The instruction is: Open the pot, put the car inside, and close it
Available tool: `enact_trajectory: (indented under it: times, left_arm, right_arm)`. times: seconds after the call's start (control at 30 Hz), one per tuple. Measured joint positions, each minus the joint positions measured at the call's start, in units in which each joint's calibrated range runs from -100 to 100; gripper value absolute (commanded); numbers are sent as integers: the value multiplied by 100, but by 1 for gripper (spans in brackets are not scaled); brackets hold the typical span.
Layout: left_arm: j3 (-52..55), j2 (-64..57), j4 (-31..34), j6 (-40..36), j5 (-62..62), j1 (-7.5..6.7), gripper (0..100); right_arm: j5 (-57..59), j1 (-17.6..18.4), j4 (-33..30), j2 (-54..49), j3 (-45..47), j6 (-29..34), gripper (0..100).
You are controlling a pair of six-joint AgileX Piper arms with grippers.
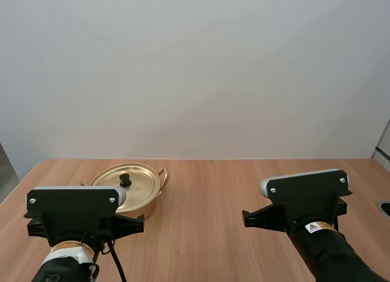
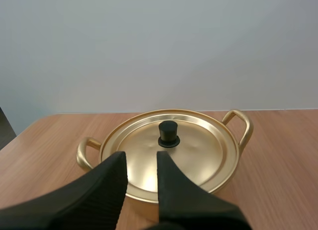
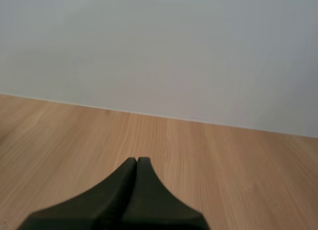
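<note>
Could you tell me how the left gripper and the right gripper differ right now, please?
The left gripper has fingers apart; the right gripper has them shut as one wedge. The left gripper faces the lidded pot; the right gripper faces the table. Both are black and hold nothing.

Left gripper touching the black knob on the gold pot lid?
Apart. Left wrist view: bare gold lid shows between the left gripper and the black knob.
</note>
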Motion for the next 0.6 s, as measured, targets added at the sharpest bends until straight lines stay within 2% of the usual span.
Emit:
enact_trajectory:
  times: [0.17,0.3,0.6]
  left_arm:
    - [0,0,-380,0,-48,6,21]
    - [0,0,-406,0,-19,6,0]
    - [0,0,-406,0,-154,6,0]
  right_arm:
    - [878,0,-864,0,0,747,0]
    - [1070,6,-1533,0,0,1340,0]
    - [1918,98,-3013,-1118,0,2673,0]
